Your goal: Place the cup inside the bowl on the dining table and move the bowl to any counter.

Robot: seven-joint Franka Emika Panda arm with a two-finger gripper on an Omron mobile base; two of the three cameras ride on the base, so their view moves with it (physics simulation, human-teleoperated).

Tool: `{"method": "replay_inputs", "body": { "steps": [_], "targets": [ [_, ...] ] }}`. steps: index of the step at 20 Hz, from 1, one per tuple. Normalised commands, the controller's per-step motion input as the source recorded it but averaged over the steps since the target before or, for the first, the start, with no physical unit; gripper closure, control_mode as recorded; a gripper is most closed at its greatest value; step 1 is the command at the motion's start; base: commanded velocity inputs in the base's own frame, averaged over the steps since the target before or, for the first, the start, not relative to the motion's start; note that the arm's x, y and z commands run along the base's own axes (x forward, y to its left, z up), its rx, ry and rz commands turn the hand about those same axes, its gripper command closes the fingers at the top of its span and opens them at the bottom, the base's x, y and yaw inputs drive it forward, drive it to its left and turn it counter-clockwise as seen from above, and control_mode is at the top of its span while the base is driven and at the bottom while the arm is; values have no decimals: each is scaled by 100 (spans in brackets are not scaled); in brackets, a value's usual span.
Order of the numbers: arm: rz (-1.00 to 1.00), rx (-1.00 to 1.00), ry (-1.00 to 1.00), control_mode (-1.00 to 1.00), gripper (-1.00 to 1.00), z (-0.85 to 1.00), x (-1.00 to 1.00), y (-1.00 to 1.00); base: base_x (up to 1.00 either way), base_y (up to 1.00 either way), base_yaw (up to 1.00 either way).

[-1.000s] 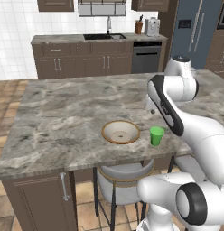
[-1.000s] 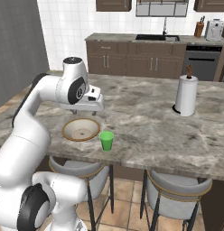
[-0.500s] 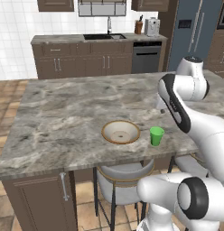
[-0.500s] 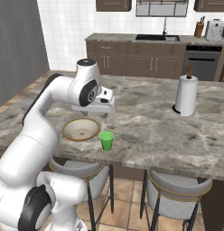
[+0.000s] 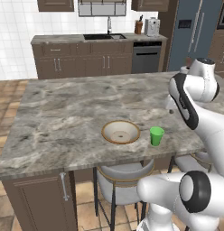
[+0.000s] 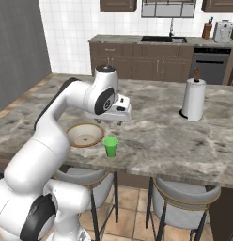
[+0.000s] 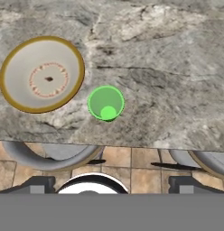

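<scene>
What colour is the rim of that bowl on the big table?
Brown, around a cream inside; the bowl shows it best in the hand view, seen from above.

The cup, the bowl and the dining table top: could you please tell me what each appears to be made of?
The cup: probably plastic, uniform bright green, matte. The bowl: likely glazed ceramic, cream inside with a brown rim and a speckled ring. The dining table top: marble-look stone, grey-brown with veins, though it could be laminate.

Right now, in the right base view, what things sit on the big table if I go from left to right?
Bowl → cup → paper towel roll, all on the dining table.
</scene>
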Motion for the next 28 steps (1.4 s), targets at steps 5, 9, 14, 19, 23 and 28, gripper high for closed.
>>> {"method": "replay_inputs", "body": {
  "steps": [5,9,14,19,23,28],
  "targets": [
    [0,0,0,-100,-100,-11,13,-11,0,0,0],
    [0,0,0,-100,-100,-10,22,0,0,0,0],
    [0,0,1,-100,-100,-9,24,0,0,0,0],
    [0,0,3,-100,-100,-10,24,0,0,0,0],
    [0,0,2,-100,-100,-12,22,0,0,0,0],
    [0,0,2,-100,-100,-11,20,0,0,0,0]
  ]
}}
